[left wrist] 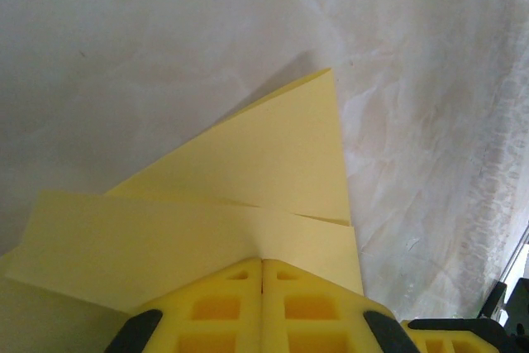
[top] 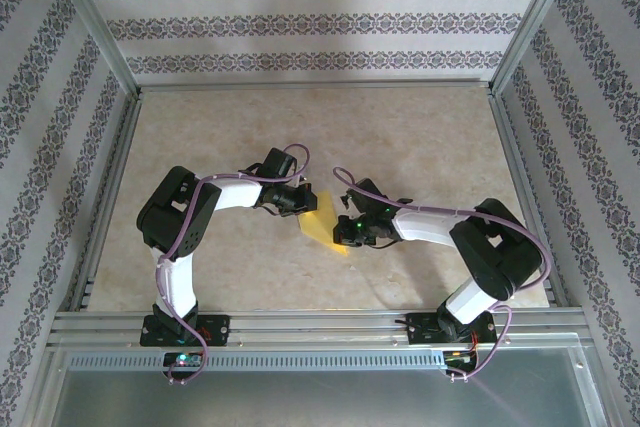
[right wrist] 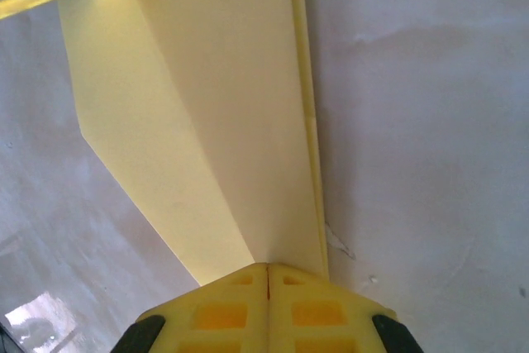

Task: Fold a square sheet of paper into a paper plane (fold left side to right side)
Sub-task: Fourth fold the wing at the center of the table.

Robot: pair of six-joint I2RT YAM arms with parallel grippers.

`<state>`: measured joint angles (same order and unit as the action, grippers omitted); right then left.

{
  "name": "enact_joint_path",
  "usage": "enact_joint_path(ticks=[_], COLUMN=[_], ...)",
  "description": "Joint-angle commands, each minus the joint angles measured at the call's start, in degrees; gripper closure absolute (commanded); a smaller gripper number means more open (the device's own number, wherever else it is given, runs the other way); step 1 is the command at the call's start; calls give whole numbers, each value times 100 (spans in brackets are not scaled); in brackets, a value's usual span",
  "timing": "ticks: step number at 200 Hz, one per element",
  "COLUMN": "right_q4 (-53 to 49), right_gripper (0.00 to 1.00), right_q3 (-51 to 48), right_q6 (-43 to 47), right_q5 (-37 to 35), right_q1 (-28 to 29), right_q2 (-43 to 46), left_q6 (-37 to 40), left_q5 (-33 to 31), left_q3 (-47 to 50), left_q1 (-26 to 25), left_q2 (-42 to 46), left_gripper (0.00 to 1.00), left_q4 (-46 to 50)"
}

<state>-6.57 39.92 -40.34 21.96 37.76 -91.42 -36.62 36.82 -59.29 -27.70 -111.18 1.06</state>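
Paper plane [top: 322,221] on table [top: 420,147]; left gripper [left wrist: 263,267], right gripper [right wrist: 269,270] closed atop.

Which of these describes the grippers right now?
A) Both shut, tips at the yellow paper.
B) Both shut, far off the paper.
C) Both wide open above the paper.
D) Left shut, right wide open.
A: in the wrist views the left gripper and the right gripper each show their two fingers pressed together with no gap. Their tips are at the yellow paper, one from each side.
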Motion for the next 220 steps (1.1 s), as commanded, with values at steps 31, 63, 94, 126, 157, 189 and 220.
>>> enact_joint_path(ticks=[31, 63, 94, 126, 157, 189, 220], right_q4=[-1090, -1312, -947, -128, 475, 741, 948], right_gripper=[100, 100, 100, 100, 100, 100, 100], right_q3=[-22, 314, 574, 725, 823, 1012, 1035], right_q6=[269, 342, 232, -114, -341, -399, -459], right_q5=[72, 104, 166, -26, -226, -126, -306], right_q1=[39, -53, -29, 54, 101, 199, 223], right_q2=[381, 681, 590, 36, -432, -869, -1041], left_q6=[164, 173, 173, 173, 182, 182, 173], left_q5=[-516, -498, -494, -481, -474, -456, -456], left_q3=[28, 27, 39, 55, 46, 42, 50], left_q1=[-14, -16, -22, -19, -17, -23, -19], left_q2=[-181, -161, -151, -143, -132, -135, -125], left_gripper=[100, 100, 100, 100, 100, 100, 100], left_q4=[619, 621, 597, 588, 589, 581, 584])
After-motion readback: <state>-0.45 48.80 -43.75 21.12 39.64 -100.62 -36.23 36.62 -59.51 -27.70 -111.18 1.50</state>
